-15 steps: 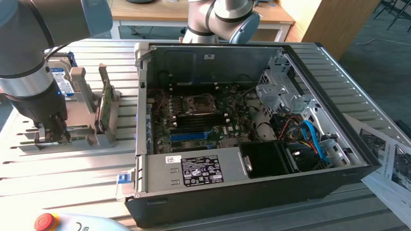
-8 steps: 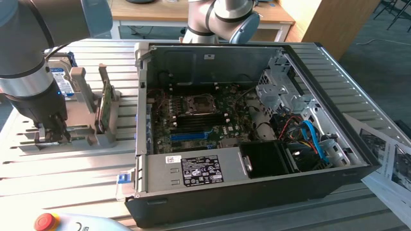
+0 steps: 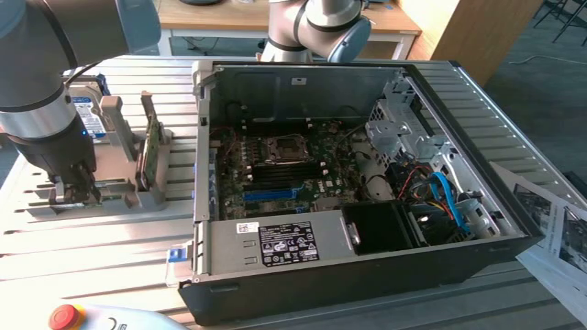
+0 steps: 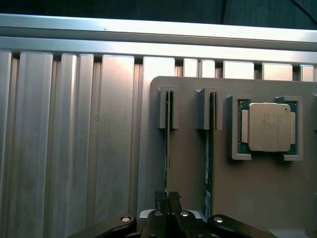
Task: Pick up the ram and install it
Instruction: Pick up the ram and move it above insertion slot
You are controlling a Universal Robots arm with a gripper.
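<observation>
The ram [image 4: 167, 148] is a thin green stick seen edge-on, standing in a slot of the grey holder [image 4: 188, 163]. My gripper [image 4: 167, 198] is shut on the ram's near end, one dark finger pressed against each side. A second green stick [image 4: 210, 148] stands in the neighbouring slot, apart from the fingers. In the exterior view my gripper [image 3: 71, 196] is lowered into the grey holder [image 3: 119, 199] at that view's left, beside the open computer case [image 3: 367, 172].
A silver processor chip [image 4: 269, 126] lies in a recess of the holder. A broader green card [image 3: 150, 148] and a hard drive [image 3: 82, 113] stand upright on the holder. Motherboard slots [image 3: 284, 175] lie inside the case. A red stop button [image 3: 66, 316] and papers [image 3: 559, 234] lie near the table's edges.
</observation>
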